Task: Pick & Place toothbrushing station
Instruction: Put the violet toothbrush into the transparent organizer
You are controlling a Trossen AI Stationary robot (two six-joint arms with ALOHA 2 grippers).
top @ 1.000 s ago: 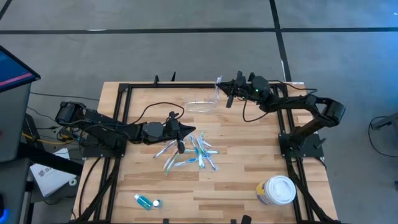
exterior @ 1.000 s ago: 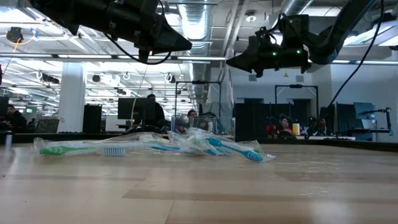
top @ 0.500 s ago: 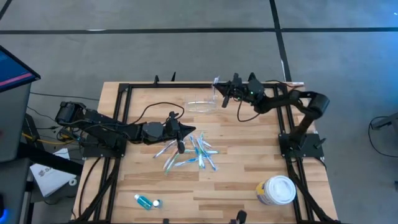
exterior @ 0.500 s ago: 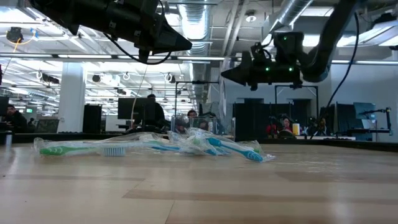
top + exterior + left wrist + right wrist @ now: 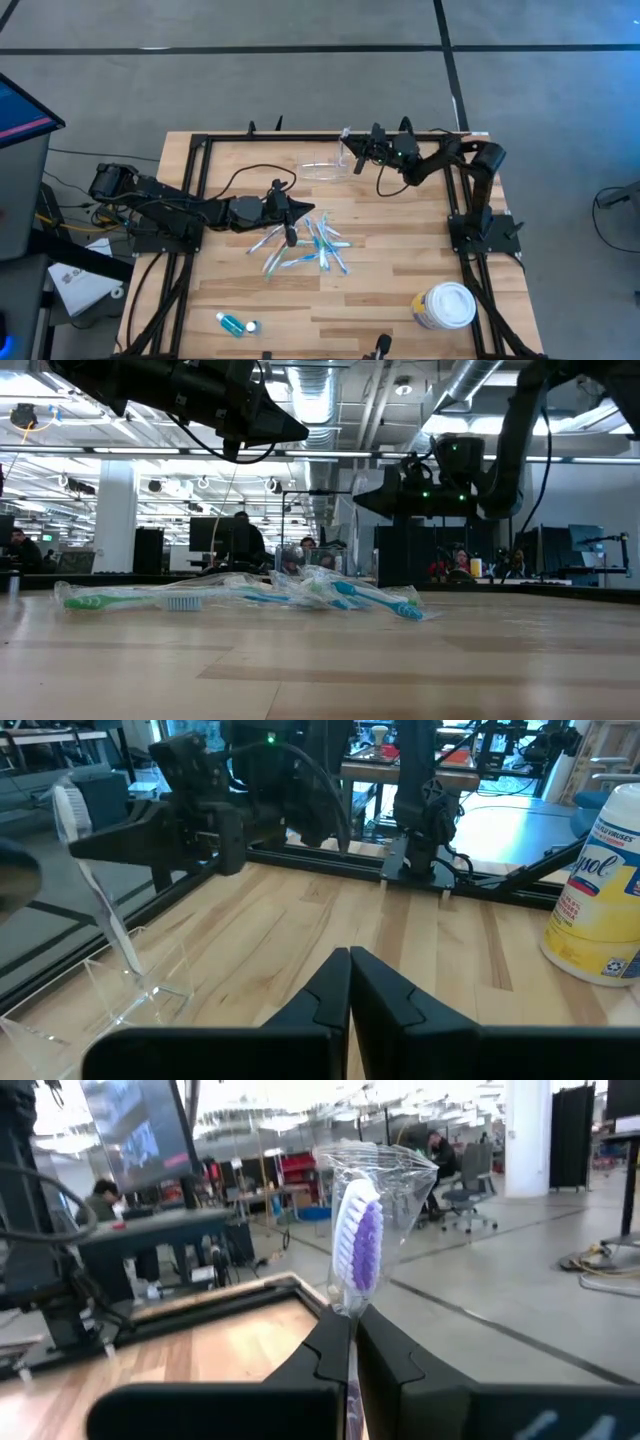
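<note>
Presently the right gripper is clamped on a wrapped purple toothbrush above the clear toothbrushing station; left gripper closed, empty.

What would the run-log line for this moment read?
right gripper: shut on wrapped toothbrush, beside clear holder | left gripper: shut, empty, over toothbrush pile

Open-plan lab behind a wooden table.
Grey floor crossed by dark seam lines; exposed silver ducts and strip lights overhead; a white column; monitors and people seated at desks; an office chair stood farther off.
</note>
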